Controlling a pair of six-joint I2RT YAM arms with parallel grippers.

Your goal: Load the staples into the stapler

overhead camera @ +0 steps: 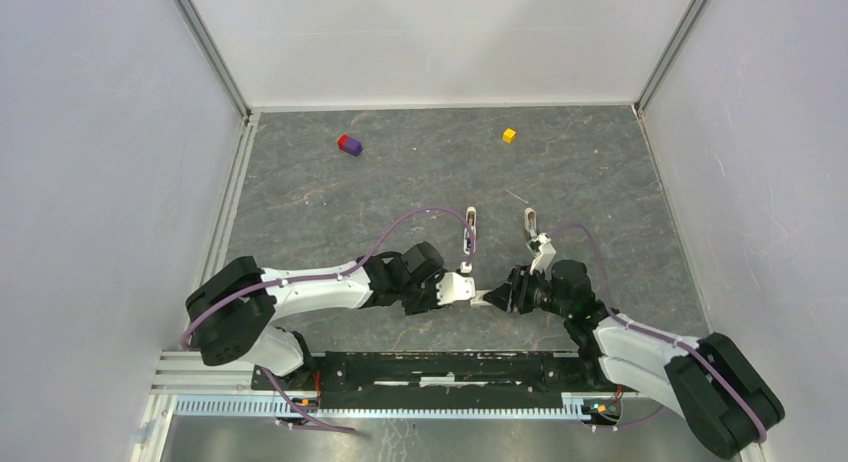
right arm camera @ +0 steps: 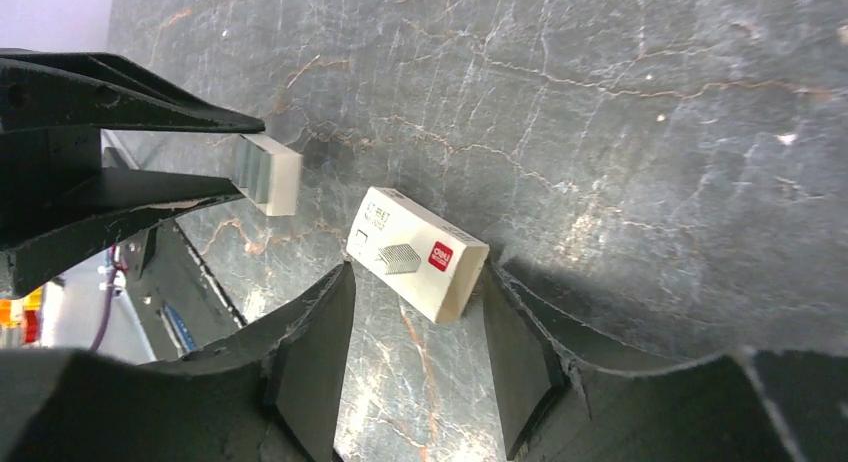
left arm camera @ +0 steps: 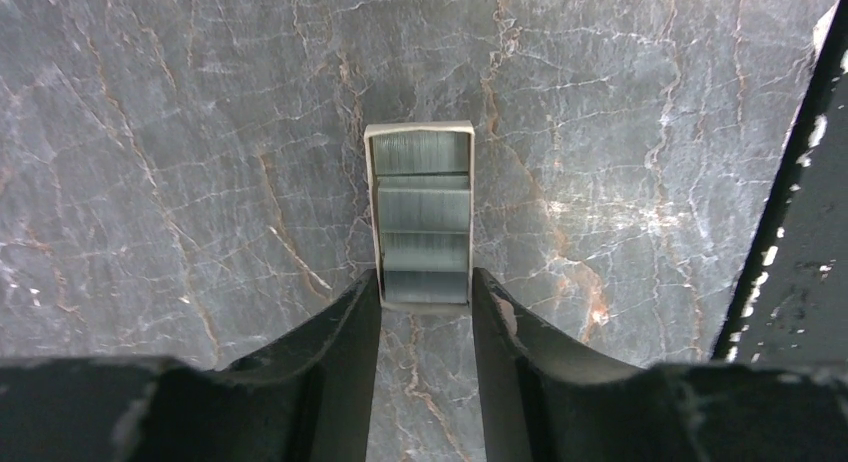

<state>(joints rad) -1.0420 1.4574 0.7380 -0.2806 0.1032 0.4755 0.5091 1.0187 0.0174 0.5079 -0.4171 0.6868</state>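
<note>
Grey marbled tabletop (overhead camera: 600,182), white walls. At centre, left gripper (left arm camera: 425,287) pinches near end of open staple tray (left arm camera: 420,207), staple strips exposed. Just beside it, right gripper (right arm camera: 418,282) is open at box sleeve (right arm camera: 415,252). Two white staplers visible in top view. Step, by my reading: staples unboxed. Next probably needs: fetch stapler, free one strip.

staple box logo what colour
Red logo on the white staple box; clearest in the right wrist view.

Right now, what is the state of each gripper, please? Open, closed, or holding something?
Left gripper: closed on the small white open tray of grey metal staples.
Right gripper: open, at the white cardboard staple box with a red label.
</note>
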